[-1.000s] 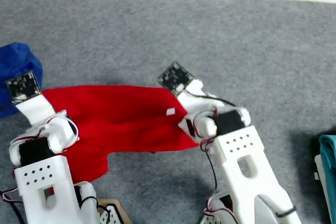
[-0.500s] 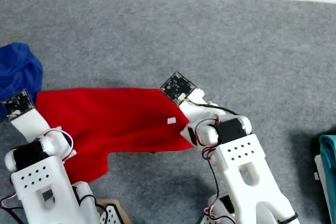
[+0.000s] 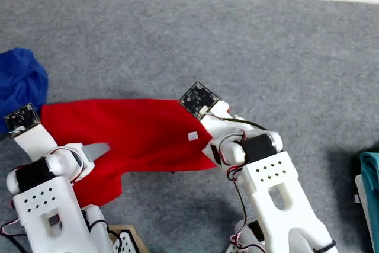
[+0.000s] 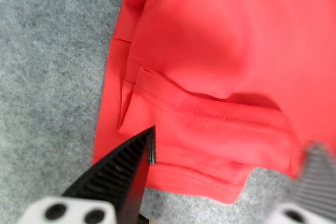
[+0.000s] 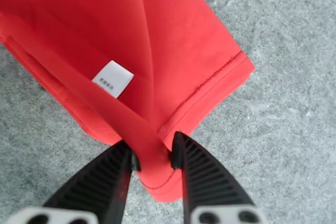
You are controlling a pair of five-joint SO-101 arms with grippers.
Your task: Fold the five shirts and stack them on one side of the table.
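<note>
A red shirt [image 3: 136, 137] lies spread on the grey table, left of centre. My left gripper [image 3: 90, 152] hovers open over its left end, one grey finger [image 3: 98, 148] sticking out over the cloth. In the left wrist view that gripper [image 4: 220, 182] straddles a folded hem of the red shirt [image 4: 220, 66] without touching it. My right gripper [image 3: 212, 149] is partly open around the shirt's right corner. The right wrist view has its fingertips [image 5: 126, 163] on either side of a ridge of red shirt [image 5: 173, 40] near a white label [image 5: 113, 78].
A crumpled blue shirt [image 3: 18, 81] lies at the table's left edge, just beyond the red one. A teal shirt [image 3: 370, 185] sits at the right edge. Bare grey table [image 3: 266, 45] stretches across the back and right.
The left arm drew back towards me, then its gripper opened and let go of the red shirt. The right gripper opened a little and barely shifted.
</note>
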